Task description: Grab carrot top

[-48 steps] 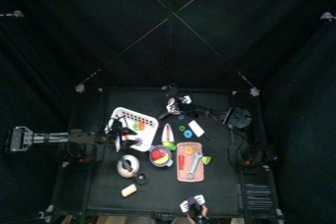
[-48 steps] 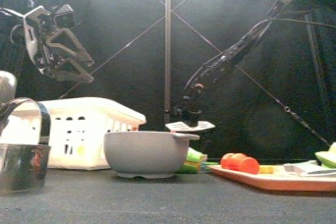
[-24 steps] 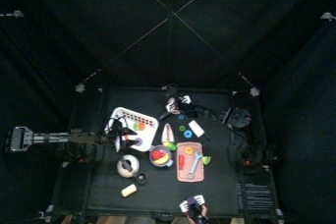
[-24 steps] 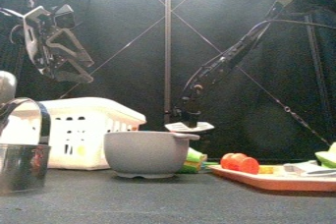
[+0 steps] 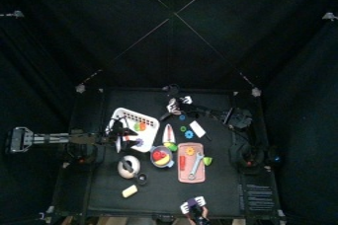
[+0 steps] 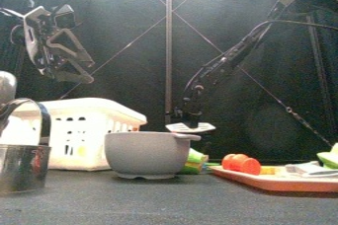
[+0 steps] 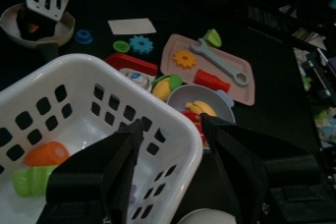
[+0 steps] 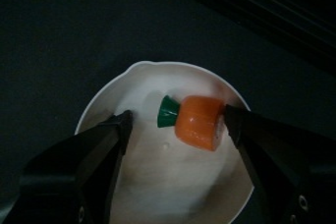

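The carrot [image 8: 199,120] is a stubby orange piece with a small green end, lying in a small white bowl [image 8: 118,85]. My right gripper [image 8: 180,120] hangs over that bowl, open, with one jaw on each side of the carrot and not closed on it. In the front view the right gripper [image 6: 195,113] sits just above the small white bowl [image 6: 192,127] at the table's middle. My left gripper [image 7: 184,159] is open and empty above the white basket [image 7: 79,100]; in the front view the left gripper [image 6: 66,69] hangs high at the left.
A grey bowl [image 6: 152,153] stands in front of the small bowl. The white basket [image 6: 79,130] and a metal cup [image 6: 19,166] are at the left. A pink cutting board [image 7: 210,66] with toy pieces lies at the right. An orange piece [image 7: 46,153] lies in the basket.
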Robot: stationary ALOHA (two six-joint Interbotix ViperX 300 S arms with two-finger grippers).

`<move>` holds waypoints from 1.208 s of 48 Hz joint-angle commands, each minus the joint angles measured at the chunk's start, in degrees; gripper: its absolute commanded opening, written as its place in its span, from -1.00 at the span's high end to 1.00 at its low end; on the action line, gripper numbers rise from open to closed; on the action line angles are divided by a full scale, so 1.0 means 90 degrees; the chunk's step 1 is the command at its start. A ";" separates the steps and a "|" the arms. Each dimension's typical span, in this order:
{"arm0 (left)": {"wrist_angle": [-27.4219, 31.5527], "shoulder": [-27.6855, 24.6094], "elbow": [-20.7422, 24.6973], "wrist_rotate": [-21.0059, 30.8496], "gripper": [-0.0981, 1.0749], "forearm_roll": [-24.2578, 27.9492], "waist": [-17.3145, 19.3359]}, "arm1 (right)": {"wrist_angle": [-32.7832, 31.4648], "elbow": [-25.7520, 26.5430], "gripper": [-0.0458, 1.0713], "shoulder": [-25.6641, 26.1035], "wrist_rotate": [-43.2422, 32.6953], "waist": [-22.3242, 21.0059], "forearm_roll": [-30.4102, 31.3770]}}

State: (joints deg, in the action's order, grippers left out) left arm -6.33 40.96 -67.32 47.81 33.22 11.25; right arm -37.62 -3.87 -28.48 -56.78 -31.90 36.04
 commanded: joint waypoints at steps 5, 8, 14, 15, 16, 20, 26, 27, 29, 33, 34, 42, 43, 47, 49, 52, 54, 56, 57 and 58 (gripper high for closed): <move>-0.0029 -0.0010 0.0078 -0.0010 -0.66 -0.0010 0.0020 | -0.0010 0.0117 -0.92 0.0107 -0.0010 -0.0049 -0.0020; -0.0029 -0.0010 0.0078 -0.0010 -0.66 -0.0010 0.0010 | -0.0020 0.0117 -0.89 0.0107 -0.0010 -0.0039 -0.0020; -0.0029 -0.0010 0.0078 -0.0010 -0.66 -0.0010 0.0010 | -0.0010 0.0117 -0.77 0.0107 -0.0010 -0.0049 -0.0020; -0.0029 -0.0010 0.0078 -0.0010 -0.66 0.0000 0.0010 | -0.0020 0.0117 -0.74 0.0107 -0.0010 -0.0039 -0.0020; -0.0029 -0.0010 0.0078 -0.0010 -0.66 -0.0010 0.0010 | -0.0020 0.0117 -0.71 0.0107 -0.0010 -0.0039 -0.0020; -0.0029 -0.0010 0.0078 -0.0010 -0.66 -0.0010 0.0010 | -0.0020 0.0117 -0.57 0.0107 -0.0010 -0.0039 -0.0049; -0.0029 -0.0010 0.0078 -0.0010 -0.66 -0.0010 0.0010 | -0.0020 0.0127 -0.43 0.0107 0.0000 -0.0049 -0.0088; -0.0020 -0.0010 0.0078 -0.0010 -0.66 -0.0010 0.0010 | -0.0020 0.0127 -0.42 0.0107 0.0010 -0.0039 -0.0098; -0.0029 -0.0010 0.0078 -0.0010 -0.66 -0.0010 0.0010 | -0.0029 0.0137 -0.42 0.0146 0.0020 -0.0010 -0.0117; -0.0020 0.0000 0.0078 -0.0010 -0.66 -0.0010 0.0010 | -0.0127 0.0166 -0.42 0.0244 0.0039 0.0020 -0.0107; -0.0020 -0.0010 0.0078 -0.0010 -0.66 -0.0010 0.0010 | -0.0166 0.0166 -0.42 0.0264 0.0049 0.0029 -0.0107; -0.0020 -0.0010 0.0078 -0.0010 -0.66 -0.0010 0.0020 | -0.0449 0.0273 -0.42 0.0420 0.0059 0.0166 -0.0068; -0.0020 -0.0010 0.0078 -0.0010 -0.66 -0.0010 0.0010 | -0.0469 0.0273 -0.42 0.0420 0.0059 0.0186 -0.0068; -0.0020 0.0000 0.0078 -0.0010 -0.66 -0.0010 0.0010 | -0.0498 0.0283 -0.42 0.0420 0.0068 0.0225 -0.0039; -0.0029 -0.0010 0.0078 -0.0010 -0.66 -0.0010 0.0010 | -0.0498 0.0293 -0.42 0.0420 0.0068 0.0234 -0.0029; -0.0029 0.0000 0.0078 -0.0010 -0.66 -0.0010 0.0010 | -0.0498 0.0293 -0.42 0.0420 0.0059 0.0244 0.0000; -0.0029 -0.0010 0.0078 -0.0010 -0.66 -0.0010 0.0010 | -0.0498 0.0303 -0.42 0.0420 0.0059 0.0244 0.0000; -0.0020 -0.0010 0.0078 -0.0010 -0.66 -0.0020 0.0010 | -0.0498 0.0303 -0.42 0.0430 0.0059 0.0244 0.0010; -0.0020 -0.0010 0.0078 -0.0010 -0.66 -0.0020 0.0010 | -0.0498 0.0313 -0.42 0.0430 0.0059 0.0244 0.0010; -0.0020 -0.0010 0.0068 -0.0010 -0.66 -0.0020 0.0010 | -0.0488 0.0322 -0.42 0.0430 0.0059 0.0254 0.0010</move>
State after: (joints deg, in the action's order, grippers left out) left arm -6.33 40.96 -67.32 47.81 33.22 11.16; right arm -42.10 -2.64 -27.86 -56.25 -29.62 35.86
